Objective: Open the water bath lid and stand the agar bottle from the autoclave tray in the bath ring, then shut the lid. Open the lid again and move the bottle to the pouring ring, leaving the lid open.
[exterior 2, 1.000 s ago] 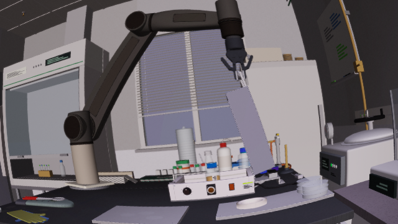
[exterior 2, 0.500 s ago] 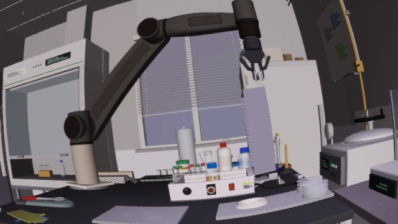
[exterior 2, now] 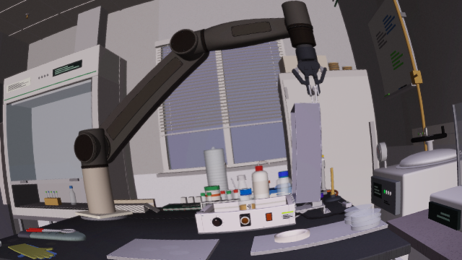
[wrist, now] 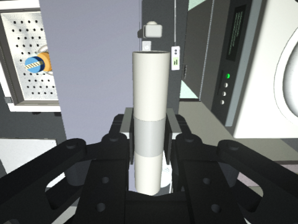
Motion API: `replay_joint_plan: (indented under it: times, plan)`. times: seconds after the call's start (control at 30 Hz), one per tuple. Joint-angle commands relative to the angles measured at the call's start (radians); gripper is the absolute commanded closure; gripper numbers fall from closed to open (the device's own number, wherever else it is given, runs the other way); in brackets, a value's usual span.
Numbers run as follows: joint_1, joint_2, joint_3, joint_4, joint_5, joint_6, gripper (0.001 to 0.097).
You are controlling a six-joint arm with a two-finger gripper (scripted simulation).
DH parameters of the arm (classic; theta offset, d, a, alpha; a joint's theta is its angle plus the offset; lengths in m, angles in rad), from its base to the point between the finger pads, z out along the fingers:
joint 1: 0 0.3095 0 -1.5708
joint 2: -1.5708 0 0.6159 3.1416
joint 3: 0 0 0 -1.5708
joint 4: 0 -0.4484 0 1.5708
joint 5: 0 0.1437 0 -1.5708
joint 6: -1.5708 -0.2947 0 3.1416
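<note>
The lid handle, a pale cylinder with a grey band, is clamped in my closed gripper, which hangs above the bath's right end. The grey lid below it stands upright on its hinge, so the white water bath is uncovered. In the wrist camera the agar bottle, with a blue cap and amber body, stands inside the bath on its perforated floor. From the side camera that bottle shows just above the bath's front wall. The white pouring ring lies on a grey mat in front of the bath.
A white cabinet stands close behind the raised lid. Reagent bottles and a paper roll crowd behind the bath. Stacked dishes sit right of the ring, an instrument further right, and a grey tray at the front.
</note>
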Motion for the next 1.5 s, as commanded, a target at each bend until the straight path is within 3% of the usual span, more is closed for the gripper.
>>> replay_joint_plan:
  times: [0.0, 0.6, 1.47]
  plan:
    - [0.0, 0.005, 0.01, 0.0, -0.005, 0.0, 0.0901]
    - [0.001, 0.078, 0.147, 0.0, -0.07, -0.002, 0.0901]
    - [0.002, 0.087, 0.165, 0.0, -0.078, -0.002, 0.0901]
